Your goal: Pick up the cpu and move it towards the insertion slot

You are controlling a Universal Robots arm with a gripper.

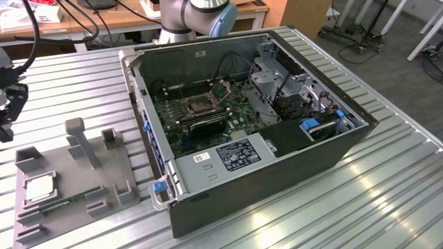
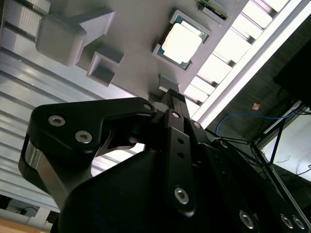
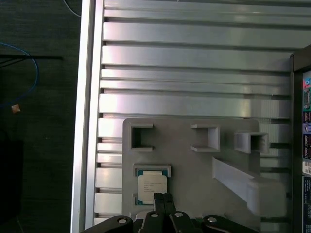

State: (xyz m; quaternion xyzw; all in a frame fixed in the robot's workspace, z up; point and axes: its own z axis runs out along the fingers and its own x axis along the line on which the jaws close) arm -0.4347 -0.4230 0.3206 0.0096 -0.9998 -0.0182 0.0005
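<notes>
The big black open computer case (image 1: 277, 189), housing the square silver-framed insertion slot (image 1: 201, 106), is standing well away from the black gripper (image 3: 164, 196), with open ribbed metal table (image 1: 76, 78) lying between. The raised walls of the grey fixture plate (image 3: 180, 155) are risking a snag. The small silvery square cpu (image 3: 152, 184) is sitting below the fingers (image 3: 159, 201), which are pressing together, empty, and could be striking its lid if lowered so.

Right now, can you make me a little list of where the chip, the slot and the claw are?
cpu: lying flat in a square pocket of the grey tray
slot: on the green board inside the open case
claw: shut, holding nothing, over the tray right by the cpu
work so far: cpu not yet picked up
</notes>
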